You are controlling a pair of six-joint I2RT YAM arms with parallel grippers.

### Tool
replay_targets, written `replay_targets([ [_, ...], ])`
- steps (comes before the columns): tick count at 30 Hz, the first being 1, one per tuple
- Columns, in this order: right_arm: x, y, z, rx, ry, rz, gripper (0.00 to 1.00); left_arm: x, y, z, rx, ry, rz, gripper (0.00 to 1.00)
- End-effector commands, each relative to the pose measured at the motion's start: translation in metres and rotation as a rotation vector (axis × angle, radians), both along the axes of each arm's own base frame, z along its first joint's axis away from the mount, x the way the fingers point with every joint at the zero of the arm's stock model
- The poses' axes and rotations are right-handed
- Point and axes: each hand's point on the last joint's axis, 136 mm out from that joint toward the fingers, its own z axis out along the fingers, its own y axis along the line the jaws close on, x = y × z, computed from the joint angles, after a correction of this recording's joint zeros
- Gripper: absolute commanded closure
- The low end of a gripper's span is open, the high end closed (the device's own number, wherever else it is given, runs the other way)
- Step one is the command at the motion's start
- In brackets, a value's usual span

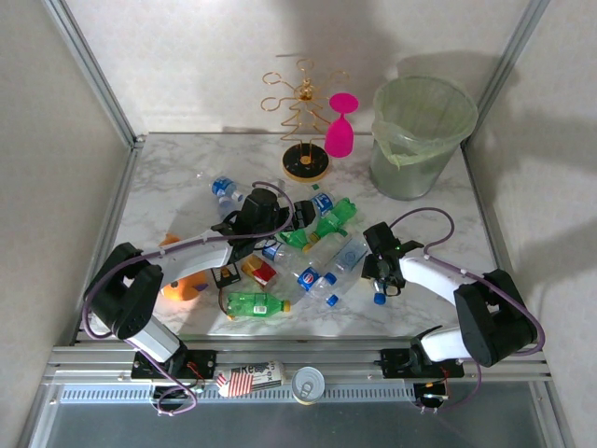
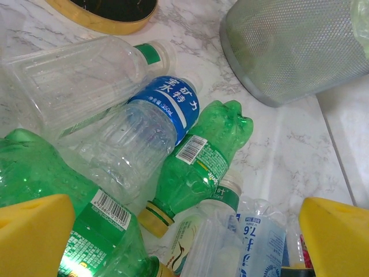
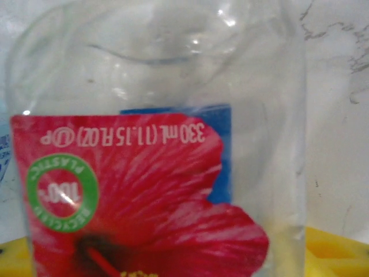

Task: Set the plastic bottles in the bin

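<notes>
Marble tabletop (image 1: 168, 187), walled on three sides; bin (image 1: 420, 140) stands at the far right corner, upright and bag-lined, with its mesh wall also visible from the left wrist (image 2: 288, 52). Plastic bottles (image 1: 308, 252) lie in a loose pile mid-table, well apart from the bin. Left gripper (image 1: 270, 217) is over the left side of the pile, jaws wide apart, nothing between them. On its wrist cam (image 2: 184, 231) the yellow pads (image 2: 31, 236) sit at the bottom corners. A green bottle (image 2: 202, 161) lies just ahead of them, neck toward the camera, touching a blue-labelled clear bottle (image 2: 144, 138). A second green bottle (image 2: 46, 179) is right by the left pad. Right gripper (image 1: 382, 275) is at the right edge of the pile. On its wrist cam (image 3: 173, 257) a clear red-labelled bottle (image 3: 155, 173) sits right up against the lens between the yellow pads (image 3: 340, 254). Can't tell if the jaws are actually clamped on it or just straddling it. Pink wine glass (image 1: 339, 131) hangs on the gold rack (image 1: 303, 112), left of the bin.
</notes>
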Motion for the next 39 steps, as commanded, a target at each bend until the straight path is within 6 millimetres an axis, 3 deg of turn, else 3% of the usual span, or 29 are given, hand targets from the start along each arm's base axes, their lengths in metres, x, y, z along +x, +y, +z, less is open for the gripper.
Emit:
replay_targets([
  [1, 0.003, 0.010, 0.000, 0.047, -0.020, 0.013, 0.37, 0.006, 0.000, 0.012, 0.009, -0.032, 0.026, 0.00],
  [9, 0.011, 0.011, 0.027, 0.085, -0.122, 0.009, 0.50, 0.007, 0.010, 0.017, 0.001, -0.059, 0.069, 0.00],
  [16, 0.028, 0.021, 0.073, 0.141, -0.255, 0.043, 0.53, 0.012, 0.026, 0.015, 0.011, -0.061, 0.120, 0.00],
  [24, 0.070, 0.057, 0.162, 0.259, -0.479, 0.179, 0.54, 0.016, 0.063, 0.015, -0.015, -0.065, 0.227, 0.00],
  [29, 0.113, 0.075, 0.231, 0.261, -0.628, 0.251, 0.54, 0.012, 0.084, 0.021, -0.016, -0.089, 0.283, 0.00],
  [34, 0.164, 0.078, 0.298, 0.232, -0.750, 0.301, 0.54, 0.006, 0.104, 0.027, -0.003, -0.109, 0.337, 0.00],
  [39, 0.212, 0.060, 0.354, 0.227, -0.843, 0.290, 0.54, -0.008, 0.128, 0.030, 0.019, -0.130, 0.401, 0.00],
])
